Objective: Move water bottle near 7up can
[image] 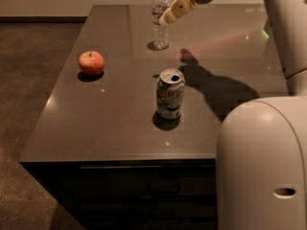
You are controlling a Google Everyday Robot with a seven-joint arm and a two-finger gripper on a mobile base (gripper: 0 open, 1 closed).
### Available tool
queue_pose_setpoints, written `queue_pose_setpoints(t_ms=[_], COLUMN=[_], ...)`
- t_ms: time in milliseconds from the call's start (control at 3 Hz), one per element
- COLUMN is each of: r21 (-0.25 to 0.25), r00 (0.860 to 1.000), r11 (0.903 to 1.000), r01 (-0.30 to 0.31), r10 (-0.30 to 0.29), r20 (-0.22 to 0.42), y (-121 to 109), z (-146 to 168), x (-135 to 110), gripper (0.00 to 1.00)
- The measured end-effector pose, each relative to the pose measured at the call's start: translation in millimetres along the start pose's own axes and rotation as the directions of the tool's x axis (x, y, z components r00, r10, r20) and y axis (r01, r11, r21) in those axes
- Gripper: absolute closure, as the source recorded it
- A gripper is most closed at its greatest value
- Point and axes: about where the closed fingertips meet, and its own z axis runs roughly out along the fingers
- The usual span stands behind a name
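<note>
count on the desk (72,128): one water bottle (160,32), one 7up can (170,95), one red apple (91,63). one arm (283,28), one claw (169,16). the arm comes in from the top right, its white link running down the right edge. the claw slants down and to the left, and its tan tip overlaps the bottle's label in this view. touching or just in front of it, cannot tell. whether the claw is apart or together, cannot tell either. the bottle stands upright at the far side of the desk, right beside the claw tip. the can stands upright nearer the front edge than the claw, well apart from the bottle. the apple sits nearer and left of the claw, apart from both. the arm's shadow (216,87) lies on the desk, right of the can.
</note>
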Motion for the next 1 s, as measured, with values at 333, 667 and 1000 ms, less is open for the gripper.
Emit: queue_pose_setpoints(t_ms=[333,667,1000], r21=[0.034,0.061,0.072], r00=[0.997,0.986,0.978], r11=[0.9981,0.9913,0.9857], r01=[-0.052,-0.117,-0.152], r10=[0.050,0.108,0.140], r20=[0.057,0.126,0.157], y=[-12,-21,-27], z=[26,57,73], x=[-19,-43,-53], gripper=[0.00,0.00,0.00])
